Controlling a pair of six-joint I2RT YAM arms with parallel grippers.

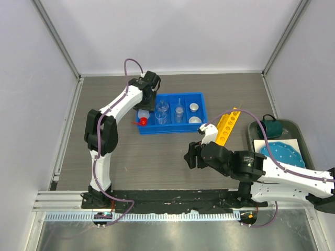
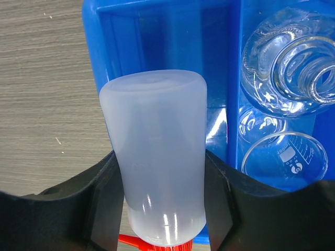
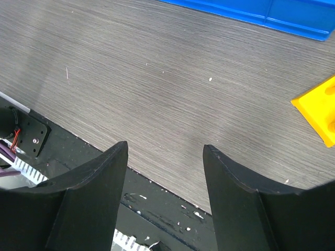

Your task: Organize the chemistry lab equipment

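My left gripper (image 1: 148, 102) is opening around the translucent red-capped squeeze bottle (image 1: 142, 117) over the left end of the blue tray (image 1: 175, 130). In the left wrist view the bottle (image 2: 156, 151) sits between both fingers (image 2: 99, 198), base toward the camera and red cap away from the wrist. Clear glass beakers (image 1: 161, 112) stand in the tray and also show in the left wrist view (image 2: 285, 57). Two small white dishes (image 1: 194, 107) lie in its right compartment. The yellow holed rack (image 1: 226, 127) lies right of the tray. My right gripper (image 1: 189, 156) is open and empty above bare table (image 3: 165, 146).
A dark tray (image 1: 293, 127) at the right holds a teal mug (image 1: 271, 125) and a blue dotted plate (image 1: 282, 155) on a white board. The yellow rack's corner (image 3: 320, 112) and the blue tray's edge (image 3: 246, 10) show in the right wrist view. Walls enclose the table.
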